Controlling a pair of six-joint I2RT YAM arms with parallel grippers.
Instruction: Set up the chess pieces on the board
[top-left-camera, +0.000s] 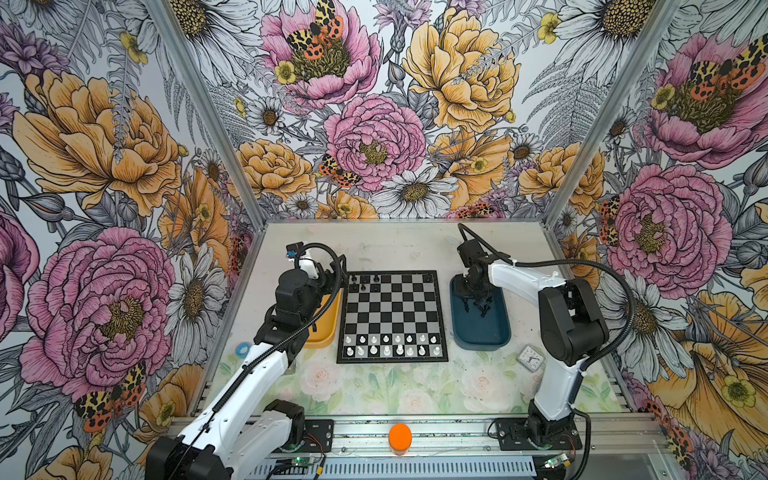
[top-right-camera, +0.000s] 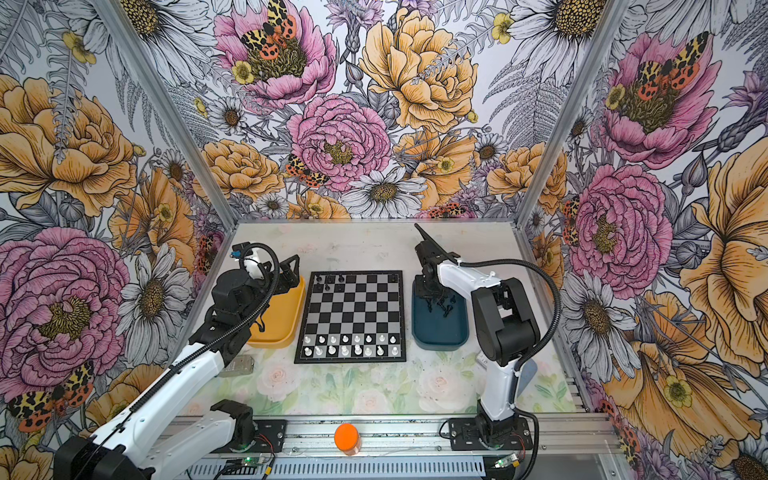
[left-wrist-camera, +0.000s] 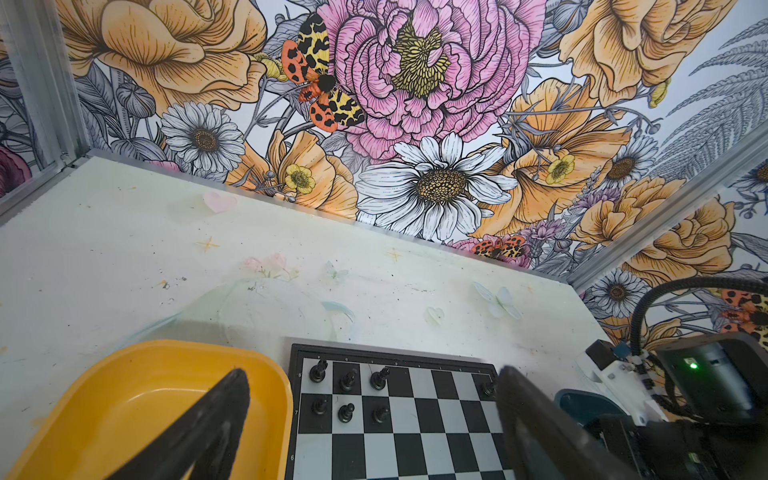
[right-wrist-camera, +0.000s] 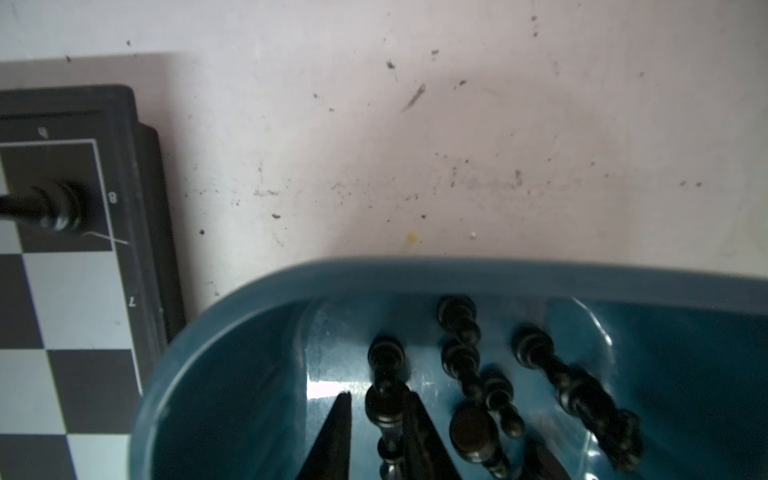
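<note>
The board (top-left-camera: 392, 320) (top-right-camera: 353, 316) lies in the middle of the table. Black chess pieces (left-wrist-camera: 347, 380) stand in its two far rows at the left, three in each row, and one (right-wrist-camera: 58, 205) stands on the far right corner. Several more black pieces (right-wrist-camera: 461, 361) lie in the dark blue tray (top-left-camera: 482, 332) (right-wrist-camera: 457, 270). My right gripper (top-left-camera: 473, 297) (right-wrist-camera: 379, 397) is down in that tray, narrowly open, its fingers either side of a lying piece (right-wrist-camera: 384, 401), with a gap on one side. My left gripper (top-left-camera: 332, 278) (left-wrist-camera: 372, 374) hangs open and empty by the board's far left corner.
An empty yellow tray (top-left-camera: 324, 328) (left-wrist-camera: 145, 395) sits left of the board. White chessmen (top-left-camera: 392, 345) fill the two near rows. A small clock (top-left-camera: 530, 357) lies near the blue tray, a blue ring (top-left-camera: 243, 349) at the left, and an orange cylinder (top-left-camera: 400, 436) on the front rail.
</note>
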